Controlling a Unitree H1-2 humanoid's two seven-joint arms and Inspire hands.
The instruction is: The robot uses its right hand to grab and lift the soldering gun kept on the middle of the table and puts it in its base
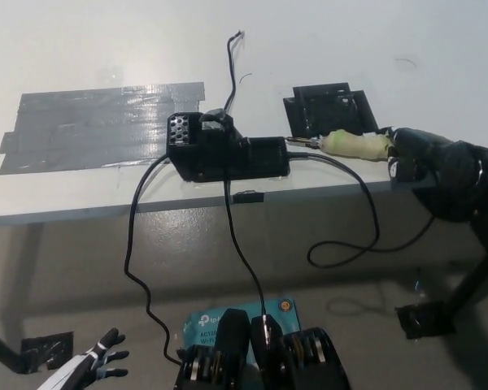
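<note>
low at the bottom left corner, the white left hand (88, 367), resting below the table edge with fingers spread apart and nothing in them. higher up on the white table (81, 49), a wide patch of grey duct tape (98, 126) stuck flat. just right of the tape, a black box-shaped soldering station (224, 152) near the front edge, with thin black cables (236, 244) hanging off the edge toward the floor. right of that, a black square slotted base (329, 112) lying flat. just in front of the base, the pale yellow-handled soldering gun (350, 145), lying roughly level, metal tip pointing left toward the station. at the far right, the black right hand (427, 158), fingers wrapped around the rear of the soldering gun's handle.
</note>
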